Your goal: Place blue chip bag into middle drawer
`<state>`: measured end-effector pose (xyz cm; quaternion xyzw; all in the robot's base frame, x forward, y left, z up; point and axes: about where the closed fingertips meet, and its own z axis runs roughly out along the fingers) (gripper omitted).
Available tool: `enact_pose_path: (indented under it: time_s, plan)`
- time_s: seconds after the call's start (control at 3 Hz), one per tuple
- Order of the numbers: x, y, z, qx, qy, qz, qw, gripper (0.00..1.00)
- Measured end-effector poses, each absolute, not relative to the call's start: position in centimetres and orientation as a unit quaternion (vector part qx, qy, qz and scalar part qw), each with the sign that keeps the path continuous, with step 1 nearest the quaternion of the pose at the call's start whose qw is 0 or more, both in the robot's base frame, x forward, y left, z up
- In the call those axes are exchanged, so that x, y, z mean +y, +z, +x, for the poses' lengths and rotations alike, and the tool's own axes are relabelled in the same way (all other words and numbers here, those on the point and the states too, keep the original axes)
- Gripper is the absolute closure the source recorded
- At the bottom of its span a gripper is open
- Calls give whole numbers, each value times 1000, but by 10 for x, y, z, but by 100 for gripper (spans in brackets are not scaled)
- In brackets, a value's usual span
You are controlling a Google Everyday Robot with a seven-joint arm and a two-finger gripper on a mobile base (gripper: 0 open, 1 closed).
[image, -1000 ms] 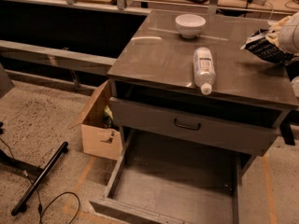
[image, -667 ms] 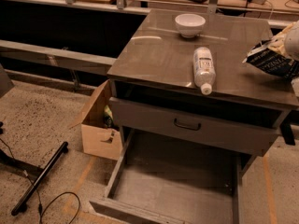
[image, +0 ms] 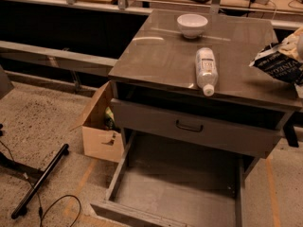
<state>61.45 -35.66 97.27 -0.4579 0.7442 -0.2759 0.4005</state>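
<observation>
Pale casing at the 3 o'clock edge of the view is all that shows of the gripper; the rest is cut off by the frame. Whether it is open or closed cannot be told. The blue chip bag sits directly against it on the 8 o'clock side, crumpled, over the right end of the cabinet surface, with a shadow beneath it. Contact between bag and surface cannot be confirmed.

At 9 o'clock of the cabinet, an open cardboard box stands on the floor; something greenish inside is too indistinct to identify. The middle drawer is pulled out at 6 o'clock, its near corner cut off by the frame, bare grey floor showing. Above it is a closed drawer front with a black handle. On the surface, a white bowl stands at 12 o'clock, and a clear plastic bottle lies on its side, well apart from the bag.
</observation>
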Motion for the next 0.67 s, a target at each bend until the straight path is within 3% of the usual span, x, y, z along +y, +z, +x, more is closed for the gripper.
enact_pose_path:
  time_s: [0.67]
  plan:
    - [-329,976,510,750,-238,-487,379,100]
